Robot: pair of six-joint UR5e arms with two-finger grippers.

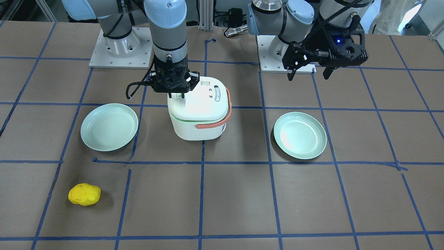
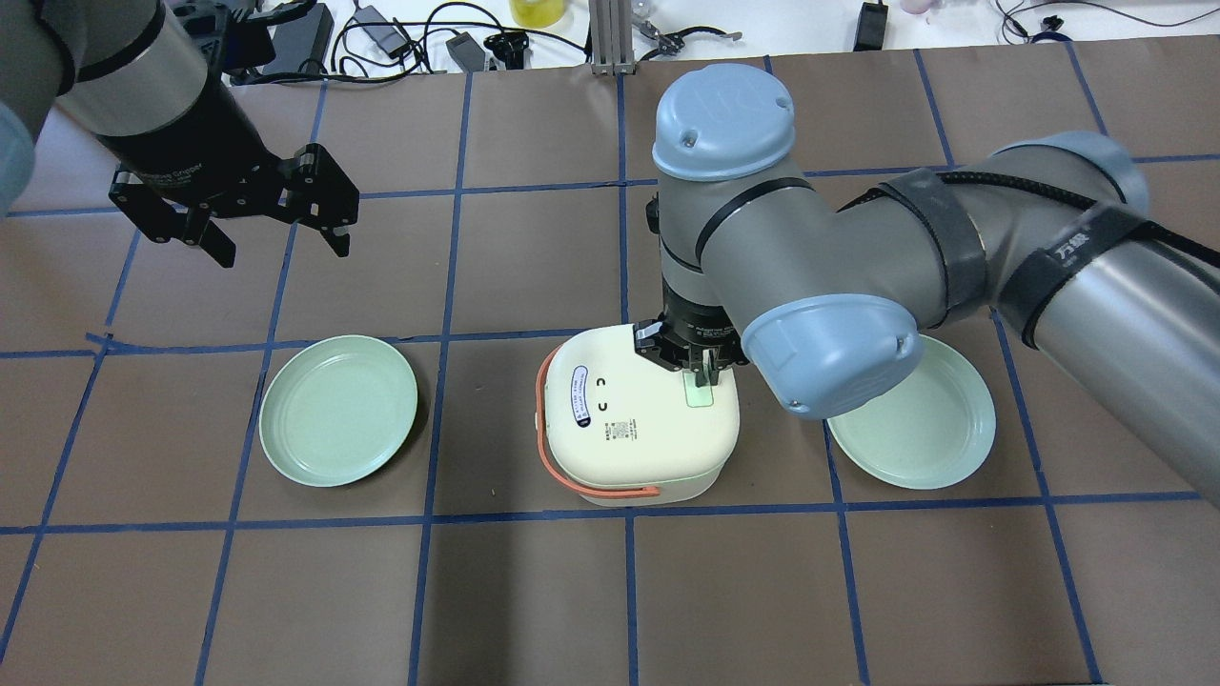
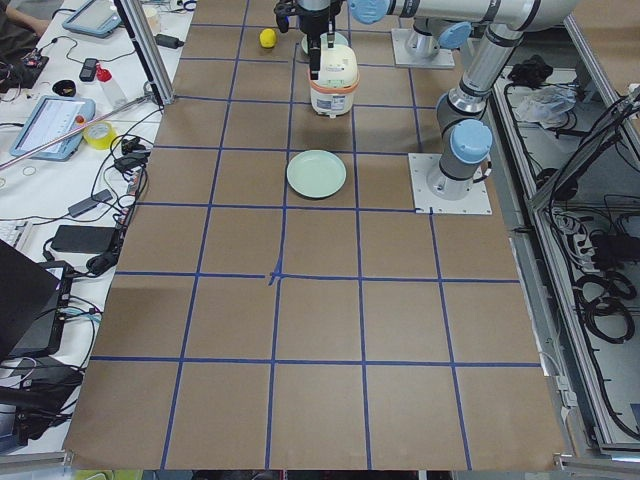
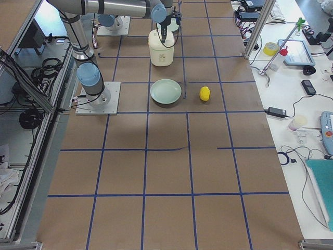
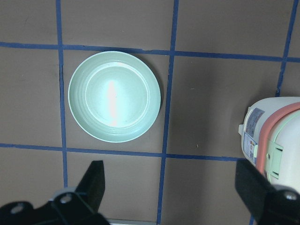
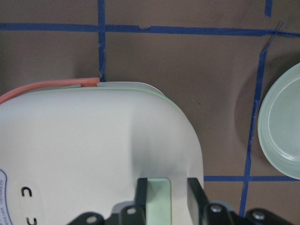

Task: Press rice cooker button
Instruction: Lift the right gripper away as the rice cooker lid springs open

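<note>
The white rice cooker with an orange handle stands mid-table; it also shows in the overhead view. Its pale green button is on the lid's edge nearest the right arm. My right gripper points straight down onto the lid at that button. In the right wrist view the fingers are a narrow gap apart, with the button showing between them. My left gripper hangs wide open and empty above the table, away from the cooker.
Two pale green plates flank the cooker, one under the left gripper's side and one partly under the right arm. A yellow lumpy object lies towards the operators' side. Cables and tools lie beyond the table's far edge.
</note>
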